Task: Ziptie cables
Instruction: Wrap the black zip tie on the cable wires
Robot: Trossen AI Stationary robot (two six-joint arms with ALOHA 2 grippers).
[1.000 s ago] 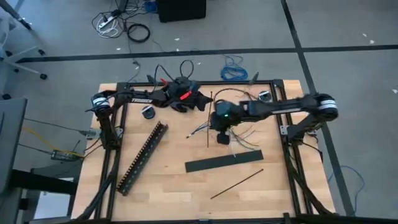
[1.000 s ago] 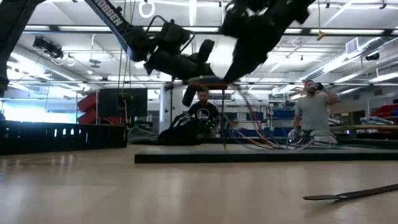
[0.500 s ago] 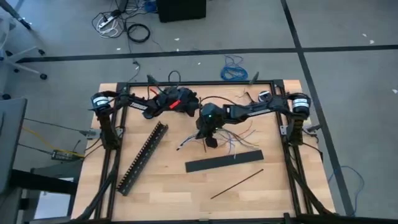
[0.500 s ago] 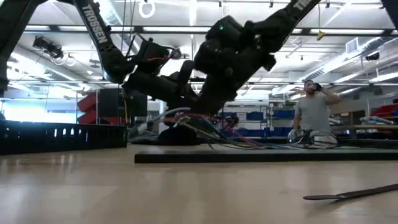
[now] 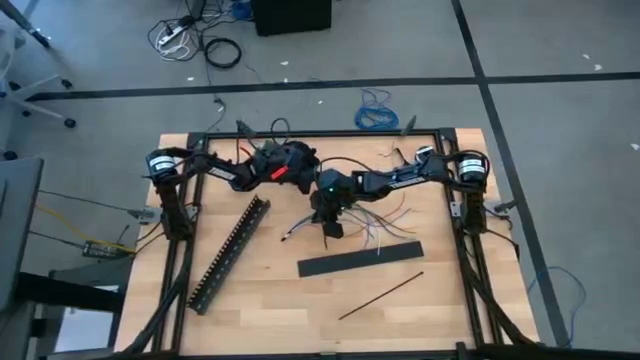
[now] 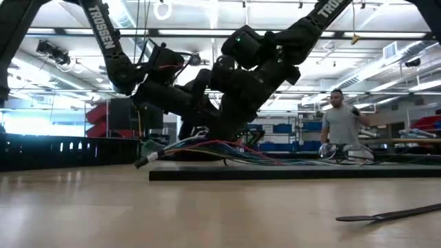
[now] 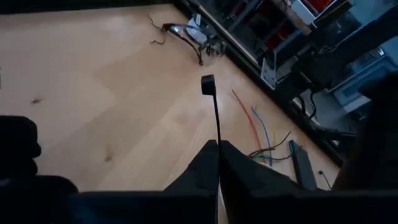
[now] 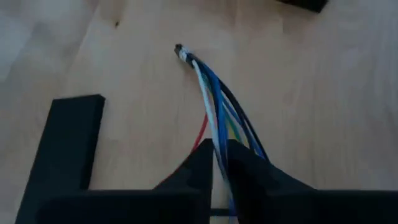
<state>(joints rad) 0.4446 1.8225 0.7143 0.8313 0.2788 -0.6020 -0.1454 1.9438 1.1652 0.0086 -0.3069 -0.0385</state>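
While both arms are bunched up near the middle back of the tabletop (image 5: pixel 300 300), I've got the right pincer (image 8: pixel 219 163) clamped on the cables (image 8: pixel 211 99). My right wrist cam shows the blue, white, green and red wires running out between its fingers (image 8: pixel 193 171) to a bundled tip that sits low over the wood. From overhead, the cables (image 5: pixel 300 225) stick out to the left of the right pincer (image 5: pixel 333 222), and the loose ends fan apart on the tabletop on the other side, toward the right arm's base.

The left pincer (image 7: pixel 219 163) is clenched on a ziptie (image 7: pixel 214 118). In the left wrist cam the thin black strip pokes straight out from between the two fingers (image 7: pixel 249 177), with its small square head at the far end. Overhead, the left pincer (image 5: pixel 300 165) is just beside the right arm's wrist, back-left of it. In the low view the two arms overlap so much that I can't tell whether they touch.

The second ziptie (image 5: pixel 380 295) lies on its own near the front right of the tabletop, well apart from both arms. A flat black bar (image 5: pixel 360 260) lies between it and the cables, and a long slotted black duct (image 5: pixel 230 255) lies diagonally on the left side.

A person (image 6: pixel 341 131) is standing in the room behind the table.
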